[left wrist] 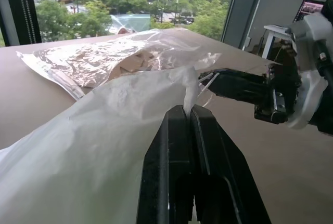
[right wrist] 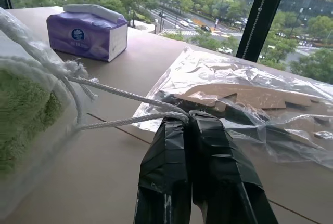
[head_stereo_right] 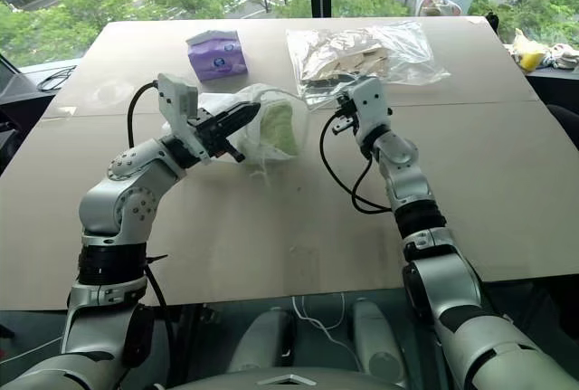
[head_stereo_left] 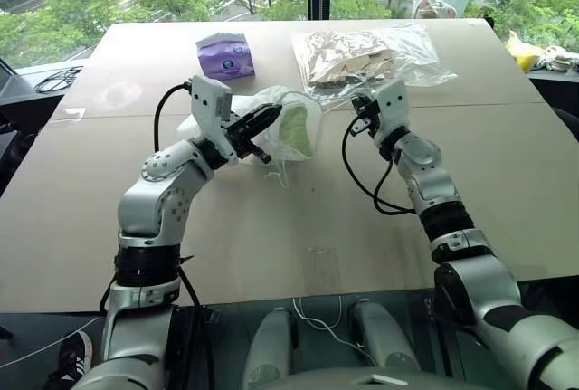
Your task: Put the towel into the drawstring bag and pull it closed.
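1. Left gripper (left wrist: 188,110): fingers pressed tight together, pinching a fold of the white drawstring bag (head_stereo_left: 291,123) at its edge.
2. Right gripper (right wrist: 183,116): fingers clamped shut on the bag's white cord (right wrist: 119,95), which runs taut from the gathered mouth to the fingertips.
3. The bag sits mid-table between the two grippers, the green towel (head_stereo_left: 296,129) inside it.
4. Behind on the table (head_stereo_left: 271,236): a purple tissue pack (head_stereo_left: 226,55) and a clear plastic bag (head_stereo_left: 371,57).
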Controlling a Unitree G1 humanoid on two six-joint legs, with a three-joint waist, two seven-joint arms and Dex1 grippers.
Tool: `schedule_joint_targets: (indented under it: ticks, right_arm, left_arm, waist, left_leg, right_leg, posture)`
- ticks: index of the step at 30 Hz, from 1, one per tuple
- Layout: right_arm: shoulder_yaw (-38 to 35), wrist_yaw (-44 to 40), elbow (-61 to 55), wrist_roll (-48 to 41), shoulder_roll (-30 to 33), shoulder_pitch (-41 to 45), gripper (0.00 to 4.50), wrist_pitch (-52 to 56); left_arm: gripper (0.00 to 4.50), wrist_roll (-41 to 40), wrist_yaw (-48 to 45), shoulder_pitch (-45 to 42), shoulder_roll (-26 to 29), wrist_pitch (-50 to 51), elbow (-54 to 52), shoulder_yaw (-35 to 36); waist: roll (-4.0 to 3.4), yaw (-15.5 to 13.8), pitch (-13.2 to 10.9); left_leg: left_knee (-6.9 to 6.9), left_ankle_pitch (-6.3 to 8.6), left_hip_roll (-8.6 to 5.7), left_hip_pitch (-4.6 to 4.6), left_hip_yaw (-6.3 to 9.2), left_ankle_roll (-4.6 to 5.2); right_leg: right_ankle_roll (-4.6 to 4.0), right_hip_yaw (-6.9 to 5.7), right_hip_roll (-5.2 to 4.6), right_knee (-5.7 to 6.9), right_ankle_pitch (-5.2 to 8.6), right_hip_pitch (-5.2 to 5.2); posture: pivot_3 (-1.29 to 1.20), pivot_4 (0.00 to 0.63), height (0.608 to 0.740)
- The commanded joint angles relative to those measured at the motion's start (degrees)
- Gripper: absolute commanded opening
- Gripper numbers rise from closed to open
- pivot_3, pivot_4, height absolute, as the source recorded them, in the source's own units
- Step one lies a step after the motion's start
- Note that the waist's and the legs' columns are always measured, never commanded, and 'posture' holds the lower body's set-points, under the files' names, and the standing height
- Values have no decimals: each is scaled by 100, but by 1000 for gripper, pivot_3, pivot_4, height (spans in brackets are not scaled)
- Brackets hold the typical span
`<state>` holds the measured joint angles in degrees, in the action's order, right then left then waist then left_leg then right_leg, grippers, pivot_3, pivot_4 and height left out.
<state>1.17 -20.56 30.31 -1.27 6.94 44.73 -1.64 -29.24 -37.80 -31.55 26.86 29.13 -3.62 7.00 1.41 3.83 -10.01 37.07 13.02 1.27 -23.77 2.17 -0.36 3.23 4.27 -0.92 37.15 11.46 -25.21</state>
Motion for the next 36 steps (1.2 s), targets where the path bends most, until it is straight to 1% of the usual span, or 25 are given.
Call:
schedule_joint_targets:
  ticks: [1, 2, 3, 4, 5, 6, 8, 9, 12, 15, 18, 21, 22, 26, 28, 33, 34, 35, 36]
  right_arm:
    - [63, 54, -1385, -6, 121, -291, 0, 697]
    - [74, 78, -1701, -1, 144, -377, 0, 925]
    - [83, 111, -1937, 11, 157, -432, 0, 1131]
    - [90, 148, -2124, 30, 166, -473, 0, 1318]
    - [102, 193, -2274, 61, 171, -501, 0, 1483]
    - [114, 235, -2384, 89, 171, -519, 0, 1617]
    - [142, 319, -2533, 145, 161, -536, 0, 1834]
    - [155, 362, -2555, 171, 152, -531, 0, 1903]
    - [168, 493, -2498, 205, 97, -486, 0, 2009]
    - [187, 548, -2376, 209, 52, -404, 0, 2014]
    - [215, 556, -2228, 203, -1, -291, 0, 1975]
    - [239, 538, -2124, 197, -20, -203, 0, 1936]
    - [239, 532, -2100, 195, -22, -185, 0, 1926]
    - [246, 522, -2084, 197, -37, -170, 0, 1917]
    - [255, 512, -2096, 205, -30, -187, 0, 1917]
    - [252, 509, -2135, 214, -16, -206, 0, 1947]
    - [250, 510, -2139, 215, -14, -207, 0, 1951]
    - [249, 510, -2141, 214, -11, -207, 0, 1954]
    - [250, 510, -2140, 215, -9, -210, 0, 1951]
  left_arm:
    - [428, 39, -311, -326, 8, -357, 147, -30]
    - [602, 75, -391, -374, 26, -408, 219, -73]
    - [967, 122, -411, -412, 35, -456, 292, -97]
    - [1379, 158, -403, -443, 23, -504, 357, -92]
    - [1888, 188, -359, -464, 9, -521, 418, -61]
    - [2257, 200, -317, -468, 6, -520, 466, -22]
    - [3265, 117, -334, -411, 59, -433, 467, 78]
    - [3663, 26, -384, -355, 109, -344, 413, 140]
    - [3663, -398, -593, -78, 311, 68, 28, 334]
    - [3663, -851, -1027, 450, 694, 690, -594, 276]
    - [3663, -693, -1287, 1105, 1074, 767, -1041, -16]
    - [3663, 100, -1291, 1474, 1224, 131, -1004, -516]
    - [3663, 266, -1251, 1503, 1209, -26, -955, -604]
    - [3663, 533, -975, 1508, 718, -473, -723, -791]
    - [3663, 871, -847, 1543, 506, -870, -521, -959]
    - [3663, 1472, -492, 1624, 70, -1702, -12, -1124]
    - [3152, 1566, -438, 1676, 25, -1854, 27, -1152]
    - [2912, 1652, -385, 1727, -14, -1994, 52, -1169]
    - [2444, 1778, -257, 1772, -64, -2163, 86, -1158]
  waist:
    - [0, -7, 0]
    - [0, -9, 0]
    - [0, -9, 0]
    - [0, -2, 0]
    - [0, 7, 0]
    - [0, 10, 0]
    - [0, 11, 0]
    - [0, 11, 0]
    - [0, 24, 0]
    - [0, 24, 0]
    - [0, 21, 0]
    - [-1, -7, -1]
    - [-1, -22, -1]
    - [-1, -34, 0]
    - [-1, -32, 0]
    - [-1, -12, 0]
    - [-1, -7, 0]
    - [-1, -1, 0]
    - [-1, -1, 0]
  left_leg:
    - [1, 0, 0, -1, -1, 0]
    - [3, 0, 0, -2, -1, 0]
    - [4, 0, -1, -1, -1, 0]
    - [5, 0, -1, -1, -2, 0]
    - [5, 0, -1, -1, -3, 0]
    - [6, 0, -1, 1, -3, 0]
    - [8, 0, -1, 4, -2, 0]
    - [8, 0, -1, 4, -1, 0]
    - [10, 0, 0, 5, -2, 0]
    - [10, 0, 1, 2, -4, 0]
    - [8, 0, 1, 2, -8, 0]
    - [12, 0, 0, 4, -8, 0]
    - [14, -1, 0, 3, -7, -1]
    - [21, -5, 0, 4, -8, -6]
    - [22, -5, 0, 3, -8, -7]
    - [16, -4, 1, 4, -8, -6]
    - [15, -4, 1, 4, -8, -6]
    - [15, -4, 1, 4, -8, -6]
    - [15, -4, 1, 4, -9, -6]
  right_leg:
    - [0, 0, -1, 0, 0, 0]
    - [0, 0, 0, 0, 0, 0]
    - [0, 0, -1, 1, 0, 0]
    - [0, 1, -1, 2, 0, 0]
    - [0, 1, -1, 2, 0, 0]
    - [0, 1, -1, 5, 0, 0]
    - [0, 1, 0, 14, 1, 0]
    - [0, 1, 1, 17, 1, -1]
    - [0, 3, 2, 23, 2, -2]
    - [0, 5, 1, 24, 2, -6]
    - [0, 8, 0, 22, 2, -6]
    - [0, 7, 0, 23, 3, -5]
    - [-1, 6, 0, 25, 3, -5]
    - [0, 6, 0, 25, 3, -3]
    - [1, 6, 0, 25, 2, -3]
    - [0, 6, 1, 26, 2, -5]
    - [0, 6, 1, 27, 2, -5]
    - [0, 6, 1, 27, 2, -6]
    - [0, 6, 1, 26, 2, -6]
  posture:
    - [0, 150, 740]
    - [0, 150, 740]
    - [0, 150, 740]
    - [0, 150, 740]
    - [0, 150, 740]
    - [0, 150, 740]
    - [0, 150, 740]
    - [0, 150, 740]
    - [0, 150, 740]
    - [0, 150, 740]
    - [0, 150, 740]
    - [0, 150, 740]
    - [0, 150, 740]
    - [0, 150, 740]
    - [0, 150, 740]
    - [0, 150, 740]
    - [0, 150, 740]
    - [0, 150, 740]
    - [0, 150, 740]
